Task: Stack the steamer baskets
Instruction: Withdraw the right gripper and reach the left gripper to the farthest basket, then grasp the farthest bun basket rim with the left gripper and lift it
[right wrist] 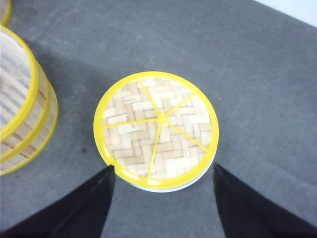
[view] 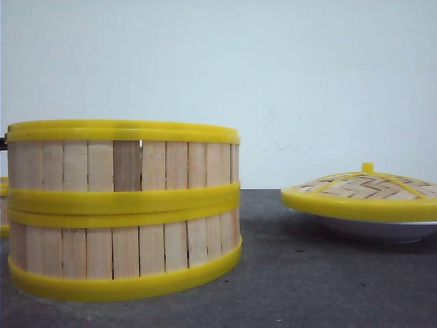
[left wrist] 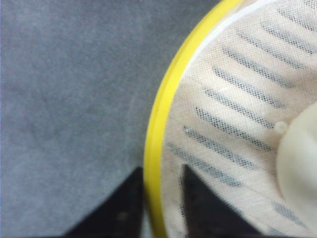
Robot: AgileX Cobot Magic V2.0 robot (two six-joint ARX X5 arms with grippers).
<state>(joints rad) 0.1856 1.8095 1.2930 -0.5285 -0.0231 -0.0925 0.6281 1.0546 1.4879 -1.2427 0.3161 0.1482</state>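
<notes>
Two steamer baskets (view: 124,208) sit stacked close up on the grey table (view: 307,287), left of the woven lid (right wrist: 156,130) resting on its white plate (view: 379,230). Left gripper (left wrist: 162,198) straddles a basket's yellow rim (left wrist: 157,124). Right gripper (right wrist: 163,198) hovers spread wide above the lid.

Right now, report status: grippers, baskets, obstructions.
Left gripper straddling a steamer basket's yellow rim. Right gripper open above lid on white plate. Two baskets stacked. Nothing blocking seen.
</notes>
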